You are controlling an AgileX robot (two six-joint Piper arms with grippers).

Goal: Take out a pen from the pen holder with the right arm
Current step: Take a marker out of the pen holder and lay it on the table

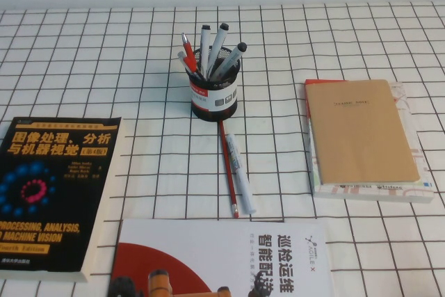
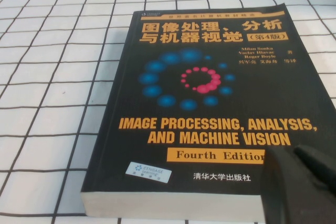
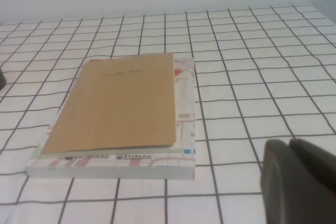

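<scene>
High view: white cloth w/ black grid (image 1: 104, 67) covers the table. Black mesh pen holder (image 1: 214, 99) stands upright at ctr, toward far side. In it: red pen (image 1: 187, 49) leaning to robot's left, plus three grey markers (image 1: 219, 39), caps up, fanned out. All four sit in the holder. Just in front of the holder, flat on cloth: red pencil (image 1: 228, 168) and white pen (image 1: 240, 175), side by side, touching or nearly, lengthwise toward robot. Black textbook (image 1: 49, 193) on robot's left, near edge. Brown notebook (image 1: 360, 130) on robot's right, lying on top of a white book (image 1: 368, 191), well apart from the holder. White/red booklet (image 1: 222, 255) at near edge, ctr.

Left wrist view: left gripper (image 2: 299, 182) is a dark blurry shape over the near corner of the black textbook (image 2: 210, 114). Contact w/ cover: can't tell. Apart or together: can't tell. Cover reads "Image Processing, Analysis, and Machine Vision", Fourth Edition. Grid cloth around the book.

Right wrist view: right gripper (image 3: 296, 179) is a dark shape over bare grid cloth, near the brown notebook (image 3: 115, 103) + white book (image 3: 115, 166) stack but apart from it. Jaws closed together, nothing seen between them. So it's on robot's right by the stack, well apart from the pen holder.
</scene>
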